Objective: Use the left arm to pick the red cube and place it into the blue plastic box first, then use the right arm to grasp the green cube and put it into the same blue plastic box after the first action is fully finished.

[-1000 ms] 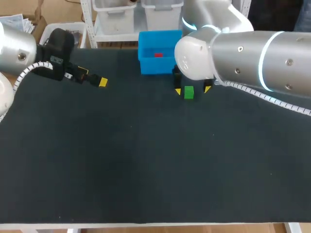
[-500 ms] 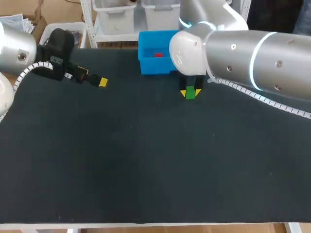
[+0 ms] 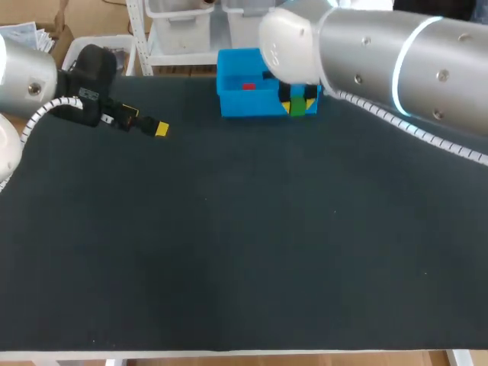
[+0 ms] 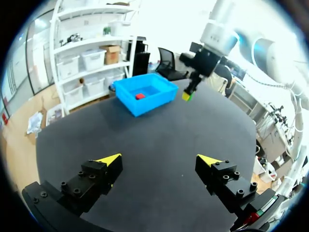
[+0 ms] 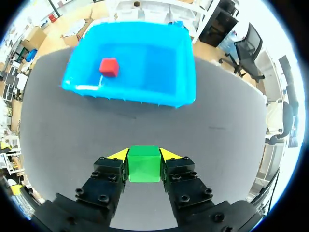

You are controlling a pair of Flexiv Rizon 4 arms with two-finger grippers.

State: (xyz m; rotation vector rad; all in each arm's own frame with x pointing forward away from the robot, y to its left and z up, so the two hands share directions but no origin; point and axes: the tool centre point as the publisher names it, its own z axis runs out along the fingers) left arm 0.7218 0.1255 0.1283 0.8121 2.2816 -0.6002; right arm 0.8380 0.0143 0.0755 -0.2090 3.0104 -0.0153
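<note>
The green cube [image 5: 144, 163] is clamped between the yellow fingertips of my right gripper [image 5: 144, 155], which is shut on it and holds it above the table beside the blue plastic box [image 5: 188, 63]. In the head view that cube [image 3: 297, 107] hangs at the near right corner of the box [image 3: 236, 103]. The red cube [image 3: 248, 86] lies inside the box, seen also as the red cube [image 5: 108, 67] ahead of my right gripper. My left gripper [image 4: 157, 162] stands open and empty over the left part of the table, its yellow tip [image 3: 161, 129] showing in the head view.
The dark table mat [image 3: 229, 252] stretches wide in front of the box. The box stands at the table's far edge, and the right arm [image 3: 381, 53] reaches over the far right part of the table.
My right gripper closed on the green cube on the table, then lifted it and carried it back toward the blue box. The left arm has kept still.
</note>
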